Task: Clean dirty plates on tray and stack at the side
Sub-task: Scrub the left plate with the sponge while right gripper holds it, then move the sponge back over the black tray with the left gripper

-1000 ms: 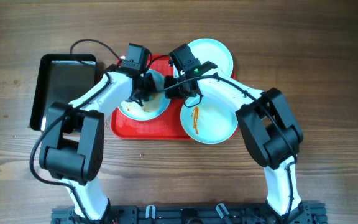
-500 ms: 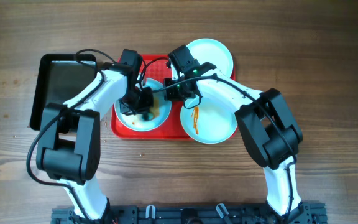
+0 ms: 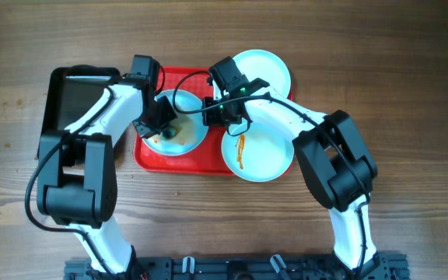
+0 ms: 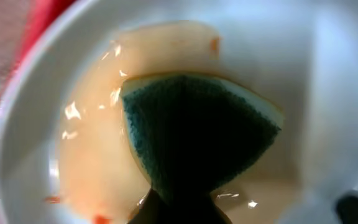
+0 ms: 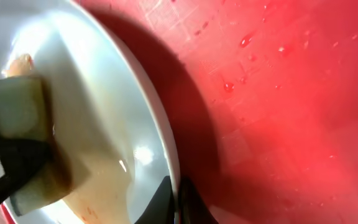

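The left gripper [image 3: 164, 131] is clenched on a green-faced sponge [image 4: 197, 137] and presses it into the left plate [image 3: 189, 138], which sits on the left half of the red tray [image 3: 179, 165]. In the left wrist view a pale orange-brown film of sauce spreads around the sponge, with small orange flecks at its edge. The right gripper [image 5: 173, 198] is pinched tight on this plate's right rim.

Over the last second the left wrist has swung left, toward the black tray [image 3: 76, 109]. The sponge has travelled from near the middle of the plate to just left of centre. The tray and its plates now sit slightly further left, and the right gripper has kept its place on the rim.

The streaked plate [image 3: 267, 159], marked with an orange line of sauce, lies at the near right and overhangs the tray's near edge. The far plate [image 3: 267, 66] looks clean, overhangs the far edge and is partly hidden by the right arm. Everything rests on a wooden table [image 3: 411, 78].
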Robot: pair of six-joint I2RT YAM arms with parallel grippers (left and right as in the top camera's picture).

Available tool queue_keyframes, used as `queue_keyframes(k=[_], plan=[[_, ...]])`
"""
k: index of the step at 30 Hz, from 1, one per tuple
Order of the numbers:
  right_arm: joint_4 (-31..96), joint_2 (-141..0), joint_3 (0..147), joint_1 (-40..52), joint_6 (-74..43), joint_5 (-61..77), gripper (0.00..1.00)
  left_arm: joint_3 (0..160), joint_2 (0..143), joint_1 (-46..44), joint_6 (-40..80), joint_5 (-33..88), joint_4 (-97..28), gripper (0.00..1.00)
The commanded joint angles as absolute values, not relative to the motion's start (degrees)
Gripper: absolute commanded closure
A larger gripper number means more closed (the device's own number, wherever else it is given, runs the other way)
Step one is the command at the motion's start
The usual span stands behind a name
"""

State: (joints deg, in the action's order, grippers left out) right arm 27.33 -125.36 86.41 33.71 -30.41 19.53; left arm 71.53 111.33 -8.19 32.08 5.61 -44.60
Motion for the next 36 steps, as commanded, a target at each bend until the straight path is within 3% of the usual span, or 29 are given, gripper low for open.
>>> queue_keyframes(k=[1,5,11,16,19,22,25,31,36], plan=[[27.94,-126.17,86.72,33.87,-30.17,20.47,0.96,74.08,111.70,-5.80,33.61,-0.82,-49.93,0.96],[28.08,-126.17,86.72,33.71,-30.00,20.64,0.96,82.46,107.22,-3.77,22.33,11.79,-53.52,0.96],[28.45,-126.13,86.74,31.73,-27.81,22.96,0.96,88.20,102.04,4.32,19.70,9.02,-59.64,0.96],[28.25,-126.13,87.11,31.57,-24.01,23.64,0.74,87.96,104.07,12.95,19.64,-1.69,-62.00,0.96],[28.32,-126.15,87.09,31.59,-23.97,23.62,0.64,85.32,106.98,14.06,13.63,-4.64,-59.09,0.96],[28.34,-126.15,87.05,31.59,-23.99,23.62,0.48,81.93,109.80,14.06,13.19,-6.90,-54.46,0.96],[28.60,-126.15,87.05,31.57,-23.62,23.62,0.41,80.29,112.95,14.44,13.21,-8.05,-50.92,0.96],[28.75,-126.17,86.96,31.70,-24.47,20.53,0.40,80.23,118.45,17.08,13.26,-8.03,-48.05,0.96],[28.80,-128.07,86.87,32.60,-28.73,19.31,0.59,79.70,120.07,17.17,13.26,-7.97,-45.25,0.96]])
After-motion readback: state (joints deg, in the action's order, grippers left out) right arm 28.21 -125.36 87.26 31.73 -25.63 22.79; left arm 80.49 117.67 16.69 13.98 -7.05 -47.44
